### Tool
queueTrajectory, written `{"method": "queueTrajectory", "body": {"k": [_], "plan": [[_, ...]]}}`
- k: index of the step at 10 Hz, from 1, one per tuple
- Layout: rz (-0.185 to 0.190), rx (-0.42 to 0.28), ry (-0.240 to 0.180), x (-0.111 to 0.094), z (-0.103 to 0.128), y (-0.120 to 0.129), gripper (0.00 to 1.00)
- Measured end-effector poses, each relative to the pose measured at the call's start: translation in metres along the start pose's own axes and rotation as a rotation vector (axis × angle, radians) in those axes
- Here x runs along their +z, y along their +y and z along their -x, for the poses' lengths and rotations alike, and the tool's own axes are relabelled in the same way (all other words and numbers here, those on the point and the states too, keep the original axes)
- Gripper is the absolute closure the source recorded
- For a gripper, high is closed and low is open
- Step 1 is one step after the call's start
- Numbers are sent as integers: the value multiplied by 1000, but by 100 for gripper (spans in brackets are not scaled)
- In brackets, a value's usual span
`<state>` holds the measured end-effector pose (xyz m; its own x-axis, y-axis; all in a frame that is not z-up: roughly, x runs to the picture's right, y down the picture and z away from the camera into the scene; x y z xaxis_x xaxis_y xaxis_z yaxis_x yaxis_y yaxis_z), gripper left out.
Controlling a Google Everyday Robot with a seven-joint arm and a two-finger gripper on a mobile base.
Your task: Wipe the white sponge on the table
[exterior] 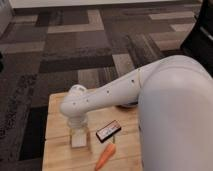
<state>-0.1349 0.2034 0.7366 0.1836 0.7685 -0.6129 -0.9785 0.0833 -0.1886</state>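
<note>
The arm [115,92] stretches from the right to the lower left, wrist bent down. The gripper [79,135] hangs there, fingers closing.

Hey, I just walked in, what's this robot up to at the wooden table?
The robot's single arm reaches down over the table, and its end effector is closing on the white sponge, toward the left of the tabletop in the camera view. The sponge sits on the wood, so wiping looks ready to begin. A black bar and a carrot lie just to the right of the sponge, and the end effector is not touching either.
</note>
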Motion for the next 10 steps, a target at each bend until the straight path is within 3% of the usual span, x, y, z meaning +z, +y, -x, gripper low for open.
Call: {"method": "queueTrajectory", "body": {"k": [2,4,6,10], "plan": [[-6,22,-13,-18,4,-3,100],[-57,26,-46,-60,20,-10,100],[-79,35,-61,-80,33,-19,100],[-80,44,-60,-80,34,-22,100]]}}
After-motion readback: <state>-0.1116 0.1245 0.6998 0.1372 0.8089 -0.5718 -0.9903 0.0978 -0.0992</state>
